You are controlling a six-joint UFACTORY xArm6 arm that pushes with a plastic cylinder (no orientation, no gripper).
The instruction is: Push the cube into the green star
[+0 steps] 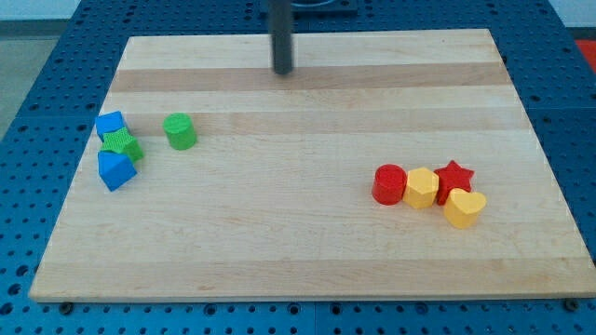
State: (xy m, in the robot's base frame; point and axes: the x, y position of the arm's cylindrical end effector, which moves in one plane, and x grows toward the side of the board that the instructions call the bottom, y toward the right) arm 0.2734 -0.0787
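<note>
A blue cube [110, 125] sits at the view's left, touching the top-left of the green star [123, 145]. A second blue block [115, 170], angular in shape, touches the star from below. A green cylinder [180, 131] stands a little to the right of the star, apart from it. My tip [282, 71] is near the view's top centre, far to the upper right of the cube and the star, touching no block.
At the view's right lies a tight cluster: a red cylinder [389, 183], a yellow hexagonal block [421, 187], a red star [454, 175] and a yellow heart-like block [464, 207]. The wooden board [307, 251] is edged by a blue perforated table.
</note>
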